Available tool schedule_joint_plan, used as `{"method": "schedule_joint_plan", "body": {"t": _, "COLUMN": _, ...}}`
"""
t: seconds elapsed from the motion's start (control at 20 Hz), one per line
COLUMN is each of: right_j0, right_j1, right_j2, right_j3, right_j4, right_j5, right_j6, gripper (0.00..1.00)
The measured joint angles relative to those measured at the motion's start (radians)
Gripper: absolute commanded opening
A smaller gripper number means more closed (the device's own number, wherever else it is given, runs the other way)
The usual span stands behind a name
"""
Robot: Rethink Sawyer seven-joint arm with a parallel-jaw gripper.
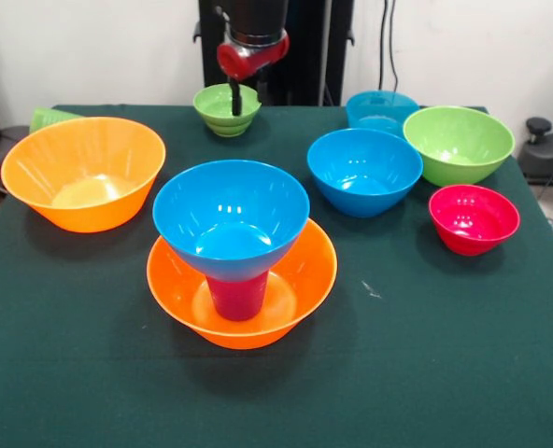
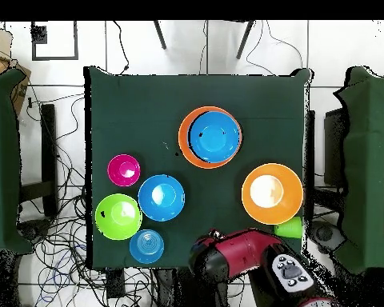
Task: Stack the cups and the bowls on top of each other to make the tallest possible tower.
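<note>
Front view, gripper [image 1: 236, 105] in small lime bowl [image 1: 227, 110], jaws' state unclear, green cup [image 1: 50, 118] half hidden behind orange bowl [image 1: 83, 173].

Dark green table [image 1: 62, 373] under the gripper [image 1: 236, 105], spreading wide in front of it. White wall [image 1: 90, 47] behind the gripper, black cables [image 1: 386, 42] hanging down it off to one side. Pale tiled floor [image 2: 67, 72] all round, strewn with wires [image 2: 59, 256], thickest near the gripper's end. Green-draped side tables [image 2: 3, 160] flanking, well apart. Chair legs [image 2: 203, 36] past the table's far edge, opposite the gripper.
</note>
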Motion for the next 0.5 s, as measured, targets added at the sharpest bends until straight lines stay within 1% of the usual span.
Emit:
{"method": "schedule_joint_plan", "body": {"t": 0.05, "right_j0": -0.010, "right_j1": -0.007, "right_j2": 0.005, "right_j3": 0.003, "right_j4": 0.000, "right_j5": 0.008, "right_j6": 0.000, "gripper": 1.00}}
{"method": "schedule_joint_plan", "body": {"t": 0.1, "right_j0": -0.045, "right_j1": -0.034, "right_j2": 0.024, "right_j3": 0.016, "right_j4": 0.000, "right_j5": 0.040, "right_j6": 0.000, "gripper": 1.00}}
{"method": "schedule_joint_plan", "body": {"t": 0.3, "right_j0": -0.138, "right_j1": -0.108, "right_j2": 0.091, "right_j3": 0.050, "right_j4": -0.001, "right_j5": 0.143, "right_j6": -0.016, "gripper": 1.00}}
{"method": "schedule_joint_plan", "body": {"t": 0.4, "right_j0": -0.166, "right_j1": -0.131, "right_j2": 0.116, "right_j3": 0.060, "right_j4": -0.001, "right_j5": 0.176, "right_j6": -0.028, "gripper": 1.00}}
{"method": "schedule_joint_plan", "body": {"t": 0.45, "right_j0": -0.208, "right_j1": -0.164, "right_j2": 0.159, "right_j3": 0.075, "right_j4": -0.001, "right_j5": 0.229, "right_j6": -0.056, "gripper": 1.00}}
{"method": "schedule_joint_plan", "body": {"t": 0.5, "right_j0": -0.217, "right_j1": -0.170, "right_j2": 0.170, "right_j3": 0.078, "right_j4": -0.001, "right_j5": 0.240, "right_j6": -0.063, "gripper": 1.00}}
